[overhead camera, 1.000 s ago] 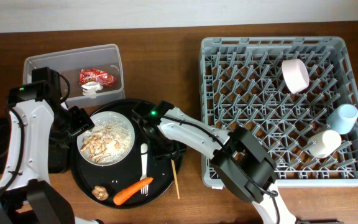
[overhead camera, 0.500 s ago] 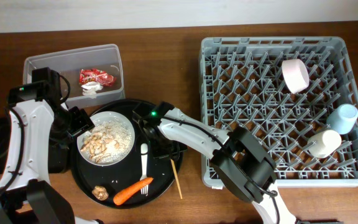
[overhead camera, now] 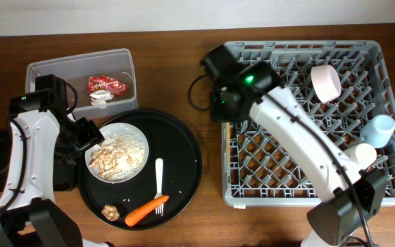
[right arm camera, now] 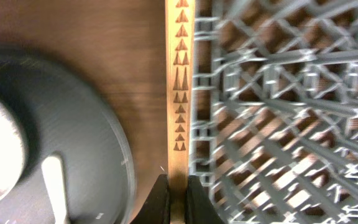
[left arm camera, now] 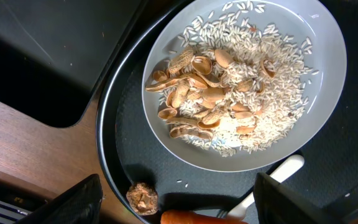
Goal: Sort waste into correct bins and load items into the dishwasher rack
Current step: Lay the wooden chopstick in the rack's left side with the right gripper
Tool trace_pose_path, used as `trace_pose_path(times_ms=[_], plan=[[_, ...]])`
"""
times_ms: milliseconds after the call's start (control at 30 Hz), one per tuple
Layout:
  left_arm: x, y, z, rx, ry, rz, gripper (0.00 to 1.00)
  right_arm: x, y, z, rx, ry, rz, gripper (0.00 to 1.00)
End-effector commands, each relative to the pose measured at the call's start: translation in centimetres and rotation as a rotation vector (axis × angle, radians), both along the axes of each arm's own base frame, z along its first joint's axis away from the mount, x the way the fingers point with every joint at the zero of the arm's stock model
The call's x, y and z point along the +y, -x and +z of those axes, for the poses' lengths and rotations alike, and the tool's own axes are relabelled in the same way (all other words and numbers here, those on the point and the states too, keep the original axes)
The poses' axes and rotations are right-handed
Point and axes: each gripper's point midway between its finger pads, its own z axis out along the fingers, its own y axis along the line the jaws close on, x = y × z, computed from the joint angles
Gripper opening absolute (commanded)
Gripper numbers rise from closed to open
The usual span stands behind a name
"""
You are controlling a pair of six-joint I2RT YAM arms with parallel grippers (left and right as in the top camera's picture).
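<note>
You hold the thin wooden chopstick [right arm camera: 180, 93] in the right gripper [right arm camera: 179, 200]; its 2 fingers [right arm camera: 160, 202] are pinched nearly shut on the near end of the stick, with only the stick between them; the 1 thing that matters now is how the stick lies next to the dishwasher rack [right arm camera: 278, 124]; in the right wrist view the stick runs straight away from the fingers, and its long side lines up with the rack's left wall, right at the edge of it; the table [right arm camera: 148, 62] and the round black tray [right arm camera: 73, 124] are on its left, and the grey lattice is all on its right; so the rack lies to the right of the stick, and I think your next move is a small slide to the right, so that the stick is over the lattice and not over the wall; if you let go here it may roll off the rim and land outside; I cannot tell how high the stick is above the rack, and from overhead part of the stick shows along the rack's left edge; your left gripper [left arm camera: 178, 180] is well apart from the rack; it is wide open, holds nothing, and hangs over the white plate [left arm camera: 337, 56] of food scraps [left arm camera: 204, 99], so the right arm is the one for this job.
</note>
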Motion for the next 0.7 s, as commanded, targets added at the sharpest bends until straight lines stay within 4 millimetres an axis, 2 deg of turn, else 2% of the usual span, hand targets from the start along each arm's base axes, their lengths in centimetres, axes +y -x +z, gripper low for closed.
trace_pose_path(times_ms=[0,267,400,433,467,500,533,567,667], plan=[[0.1,0.0,0.5,-0.018,-0.008,0.002,0.77,-2.6,0.1,-3.9,0.085,0.08,-0.048,0.04],[0.1,0.0,0.5,-0.017,-0.008,0.002,0.77,-3.2,1.7,-10.2,0.154,0.09,-0.047,0.04],[0.1,0.0,0.5,-0.018,-0.008,0.002,0.77,-3.1,1.9,-11.8,0.153,0.081,-0.045,0.06],[0.1,0.0,0.5,-0.018,-0.008,0.002,0.77,-3.1,1.8,-11.8,0.15,0.081,-0.036,0.09],[0.1,0.0,0.5,-0.018,-0.008,0.002,0.77,-3.0,1.6,-11.8,0.141,0.08,-0.017,0.19],[0.1,0.0,0.5,-0.017,-0.008,0.002,0.77,-2.9,1.4,-11.4,0.134,0.081,0.002,0.41],[0.1,0.0,0.5,-0.017,-0.008,0.002,0.77,-2.9,1.2,-11.0,0.13,0.083,0.001,0.49],[0.1,0.0,0.5,-0.017,-0.008,0.002,0.77,-2.8,1.1,-10.2,0.122,0.079,0.001,0.55],[0.1,0.0,0.5,-0.018,-0.008,0.002,0.77,-2.6,0.4,-6.6,0.078,0.064,-0.001,0.56]])
